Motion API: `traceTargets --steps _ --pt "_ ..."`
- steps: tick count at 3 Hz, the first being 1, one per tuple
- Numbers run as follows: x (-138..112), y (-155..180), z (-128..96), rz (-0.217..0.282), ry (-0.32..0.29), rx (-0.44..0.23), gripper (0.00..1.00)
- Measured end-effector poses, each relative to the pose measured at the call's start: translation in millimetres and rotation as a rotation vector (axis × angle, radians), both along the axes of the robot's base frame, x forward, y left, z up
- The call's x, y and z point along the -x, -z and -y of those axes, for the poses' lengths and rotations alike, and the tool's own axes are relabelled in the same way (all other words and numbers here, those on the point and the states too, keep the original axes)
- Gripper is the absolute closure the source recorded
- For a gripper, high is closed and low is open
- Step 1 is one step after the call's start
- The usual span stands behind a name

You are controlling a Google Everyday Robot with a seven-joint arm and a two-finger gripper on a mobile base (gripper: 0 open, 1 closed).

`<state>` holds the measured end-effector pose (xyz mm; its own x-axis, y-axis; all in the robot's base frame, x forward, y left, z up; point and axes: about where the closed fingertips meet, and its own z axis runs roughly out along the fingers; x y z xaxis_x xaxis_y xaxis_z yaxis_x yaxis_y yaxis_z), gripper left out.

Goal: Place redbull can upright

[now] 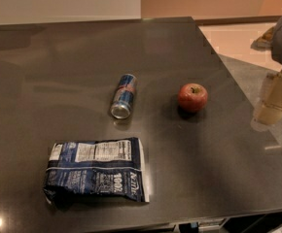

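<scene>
High oblique view, gripper (273,101) at right

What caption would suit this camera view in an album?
Redbull can lies on its side on the table, apple beside it, snack bag nearer the camera; gripper hovers beyond the table's right edge.

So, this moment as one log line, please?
redbull can: lying on side | gripper: far right, apart from can | apple: right of can

The redbull can (123,96) is lying on its side near the middle of the dark table (58,52), with one silver end facing the camera. A red apple (192,97) is sitting apart to its right. A blue-and-white snack bag (97,170) is lying flat nearer the camera. The gripper (276,100) is hanging at the table's right edge, well apart from the can.
</scene>
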<state>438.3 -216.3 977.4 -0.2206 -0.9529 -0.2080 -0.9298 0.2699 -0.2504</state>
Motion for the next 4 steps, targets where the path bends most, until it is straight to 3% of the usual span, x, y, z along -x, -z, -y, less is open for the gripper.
traceTargets --steps 1,2,4 --pt "-0.5 -0.7 -0.3 0.002 0.001 0.000 0.00" --pt "-20.8 1.2 -10.8 -0.005 0.040 -0.012 0.00" --pt "-99.4 31.5 -81.9 -0.077 0.196 -0.041 0.00"
